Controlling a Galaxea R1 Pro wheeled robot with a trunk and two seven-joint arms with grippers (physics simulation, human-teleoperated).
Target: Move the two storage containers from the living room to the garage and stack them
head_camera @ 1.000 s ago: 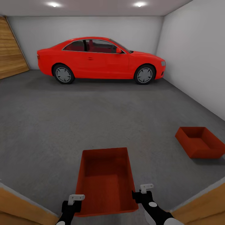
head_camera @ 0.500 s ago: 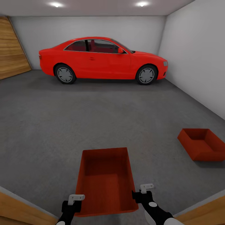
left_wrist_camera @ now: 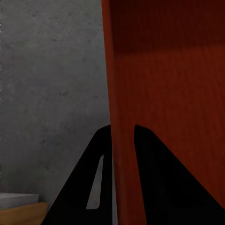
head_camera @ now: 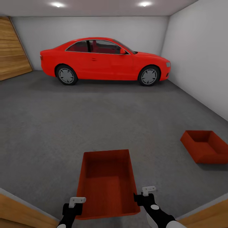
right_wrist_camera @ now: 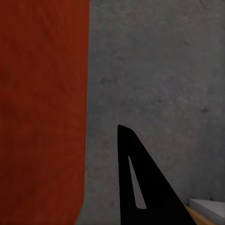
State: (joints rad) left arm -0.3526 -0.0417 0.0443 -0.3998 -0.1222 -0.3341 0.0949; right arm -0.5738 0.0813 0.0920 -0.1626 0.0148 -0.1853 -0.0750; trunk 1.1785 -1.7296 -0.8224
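Note:
I hold one orange-red storage container [head_camera: 107, 183] low in front of me, above the garage's dark-grey concrete floor [head_camera: 95, 120]. My left gripper [head_camera: 77, 202] is at its near left corner. In the left wrist view its two black fingers [left_wrist_camera: 101, 178] are shut astride the container wall [left_wrist_camera: 164, 93]. My right gripper [head_camera: 144, 193] is at the near right corner. There one finger [right_wrist_camera: 136, 183] shows outside the wall [right_wrist_camera: 42, 108], which hides the other. The second storage container [head_camera: 204, 150] rests on the floor ahead to my right, topless.
A red coupe car [head_camera: 104, 60] is parked across the back of the garage. A pale-grey wall [head_camera: 202, 63] runs along the right. A wooden panel [head_camera: 12, 50] stands at the far left, and wooden edges [head_camera: 19, 209] frame both lower corners.
The whole picture has drifted slightly right, so the camera has moved. Both grippers keep the same hold on the container.

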